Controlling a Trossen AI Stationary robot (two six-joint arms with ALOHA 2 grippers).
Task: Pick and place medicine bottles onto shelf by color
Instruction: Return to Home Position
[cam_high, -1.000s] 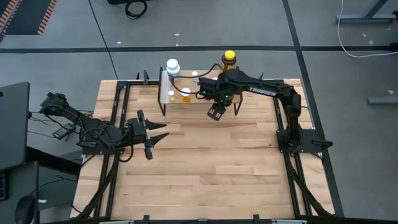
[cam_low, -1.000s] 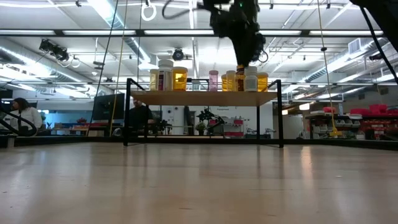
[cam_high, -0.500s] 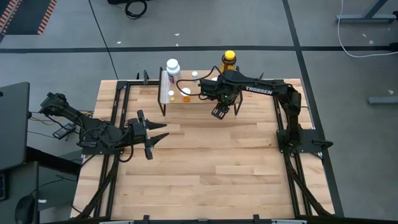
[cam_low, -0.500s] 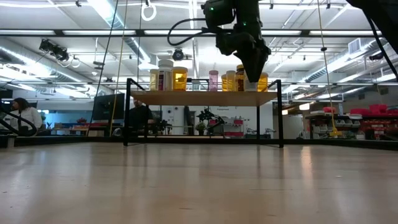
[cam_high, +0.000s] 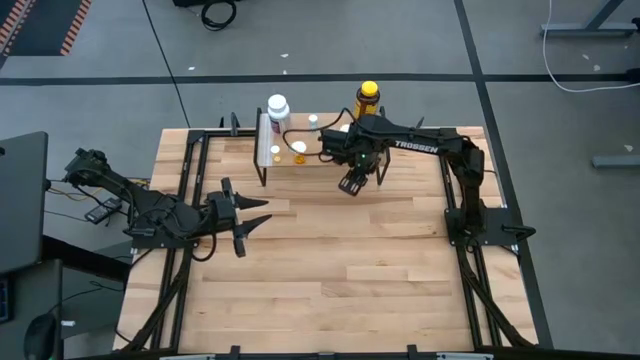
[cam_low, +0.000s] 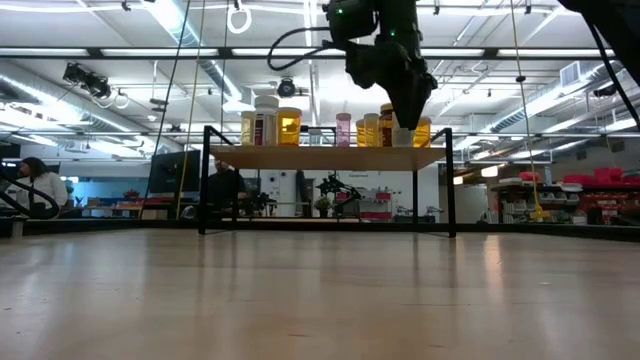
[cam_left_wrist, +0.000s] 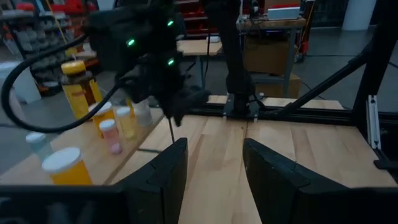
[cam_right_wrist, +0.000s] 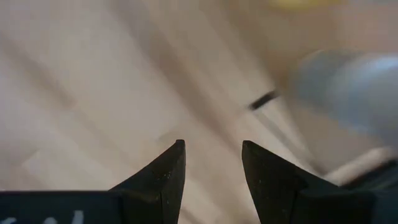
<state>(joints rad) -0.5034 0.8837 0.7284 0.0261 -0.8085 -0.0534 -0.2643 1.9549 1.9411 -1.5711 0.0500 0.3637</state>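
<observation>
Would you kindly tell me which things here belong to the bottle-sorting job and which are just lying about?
Part of the job: shelf; medicine bottles standing on it; right gripper, open, near the shelf; left gripper, open, over the table's left side.

Just lying about: cable on the floor; striped floor mat; person in the room behind.
</observation>
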